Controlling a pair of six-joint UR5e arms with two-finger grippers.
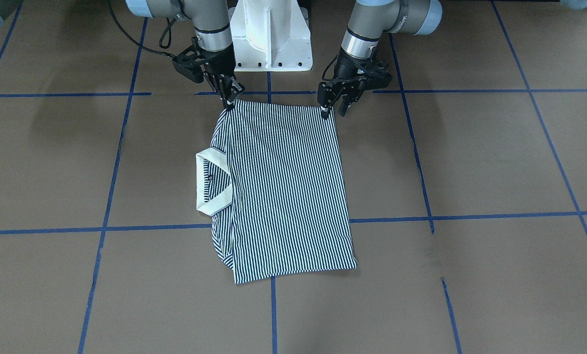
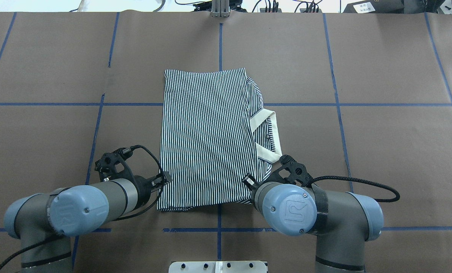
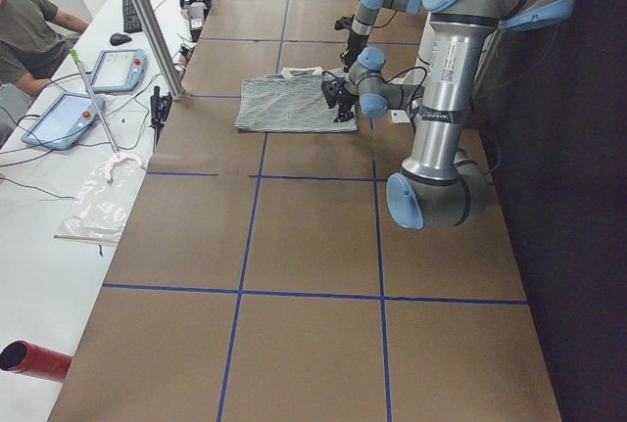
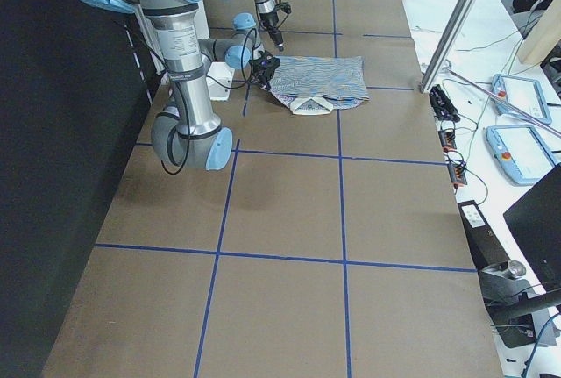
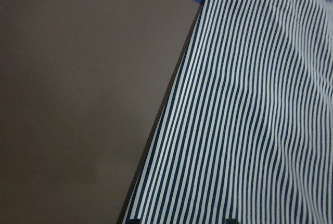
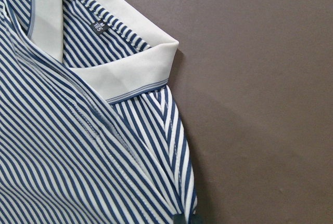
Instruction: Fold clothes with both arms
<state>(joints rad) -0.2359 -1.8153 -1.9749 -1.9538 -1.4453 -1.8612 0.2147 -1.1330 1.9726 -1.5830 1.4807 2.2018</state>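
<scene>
Navy-and-white striped cloth starts right at both sets of fingertips: the polo shirt (image 1: 283, 187) lies flat on the brown table (image 1: 470, 162), folded to a tall rectangle, and its near short edge runs btwn the two grippers, corner to corner. R gripper (image 1: 230, 101) sits on the near corner on the collar side. Its fingers look pressed together on that corner, so prob pinching cloth, tho the R wrist view shows only a dark sliver of fingertip at the shirt's edge. L gripper (image 1: 334, 111) is at the other near corner w/ fingers spread, one tip touching the corner and the other just outside it. L wrist view has the shirt's side edge running up btwn the two tips, so nothing is gripped there yet. From both grippers the shirt lies straight ahead, away from the robot, w/ its long axis pointing forward, not across. Neither arm is nearer: each has its own corner. A bit further ahead of the R gripper and just outboard of it, the white collar (image 1: 217, 201) sticks out sideways past the long edge, approx mid-length. Far short edge lies well beyond both grippers, flat. Judgement: next move turns on that forward axis, i.e. L closes, then both lift the near edge and carry it forward onto the far edge. An uneven grip would prob skew the fold.
</scene>
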